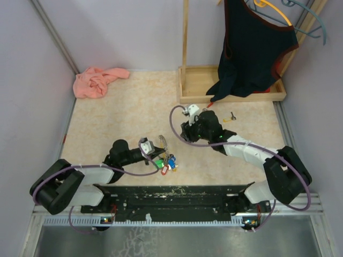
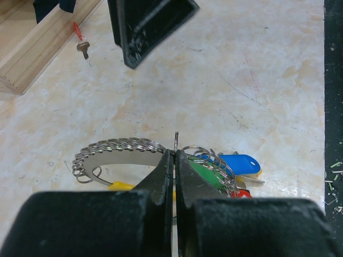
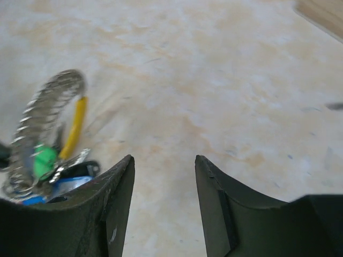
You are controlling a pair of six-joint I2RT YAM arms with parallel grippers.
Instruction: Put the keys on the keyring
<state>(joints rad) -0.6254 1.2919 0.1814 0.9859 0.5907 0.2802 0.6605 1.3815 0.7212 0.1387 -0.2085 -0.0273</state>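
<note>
My left gripper [image 2: 175, 152] is shut on a thin wire loop of the keyring [image 2: 118, 147], a grey curved metal piece strung with many small rings. It holds the keyring just above the table [image 1: 161, 144]. Blue [image 2: 238, 162], green [image 2: 206, 171] and red [image 2: 241, 193] tags bunch to the right of the jaws. A red-headed key [image 2: 81, 45] lies beside the wooden tray, and a yellow-headed key [image 1: 231, 116] lies further right. My right gripper [image 3: 163, 160] stands open and empty above bare table, with the keyring [image 3: 43, 134] to its left.
A wooden tray [image 1: 230, 91] with an upright post stands at the back, and a dark garment [image 1: 252, 48] hangs over it from an orange hanger [image 1: 273, 10]. A pink cloth [image 1: 96, 80] lies at the back left. A black rail [image 1: 171, 193] runs along the near edge.
</note>
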